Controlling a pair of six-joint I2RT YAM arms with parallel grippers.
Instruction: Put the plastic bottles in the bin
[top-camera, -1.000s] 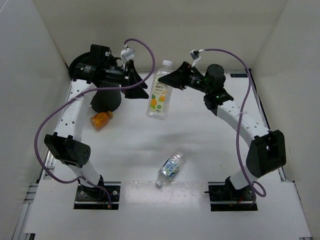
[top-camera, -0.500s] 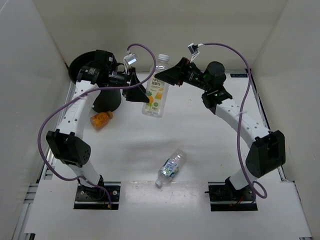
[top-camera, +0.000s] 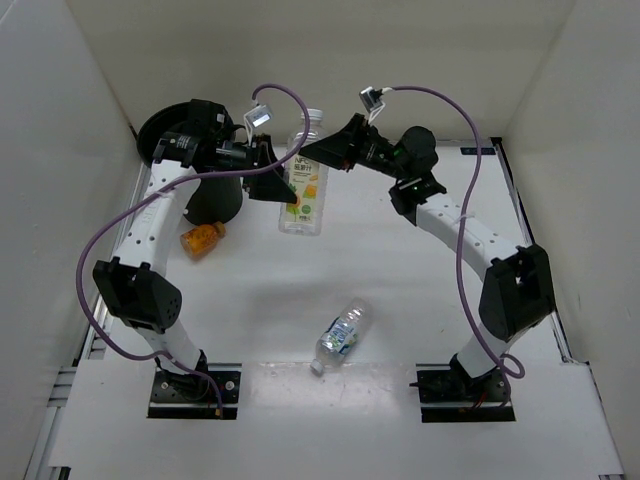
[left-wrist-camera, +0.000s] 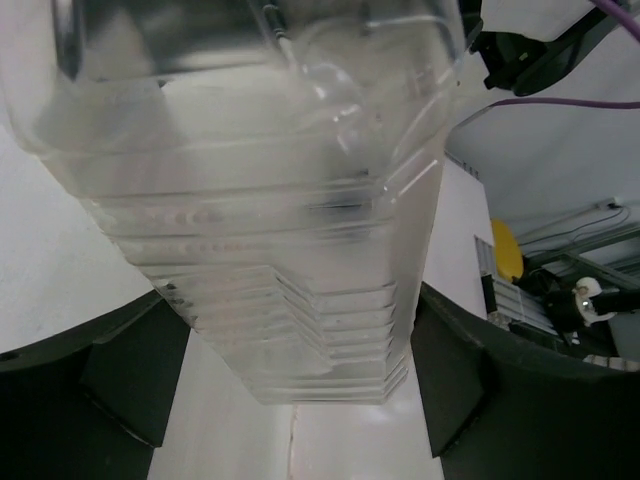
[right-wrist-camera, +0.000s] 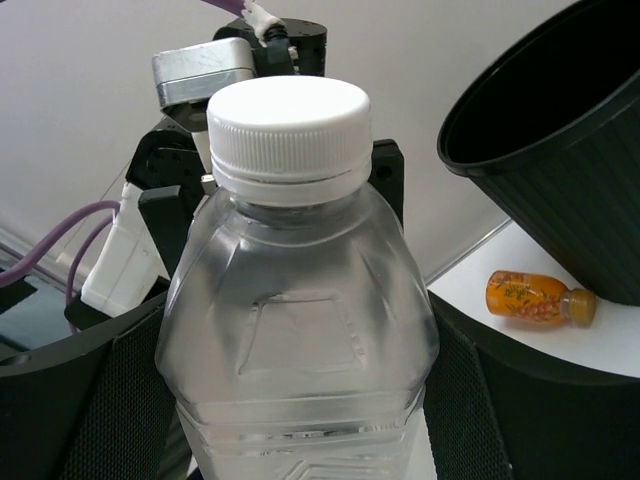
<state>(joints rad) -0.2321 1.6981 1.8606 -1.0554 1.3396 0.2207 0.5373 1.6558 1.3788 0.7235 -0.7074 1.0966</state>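
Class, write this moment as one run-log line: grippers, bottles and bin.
right gripper: shut on tall bottle, mid-air | left gripper: jaws astride its base, grip unclear | orange bottle, small bottle: on table | bin: far left

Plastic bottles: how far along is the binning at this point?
Done: no bottle shows in the bin, its inside mostly hidden. In hand: the right gripper holds the tall bottle aloft, the left gripper open around its lower body. Remaining: the orange bottle beside the bin and the small bottle lying near the front.
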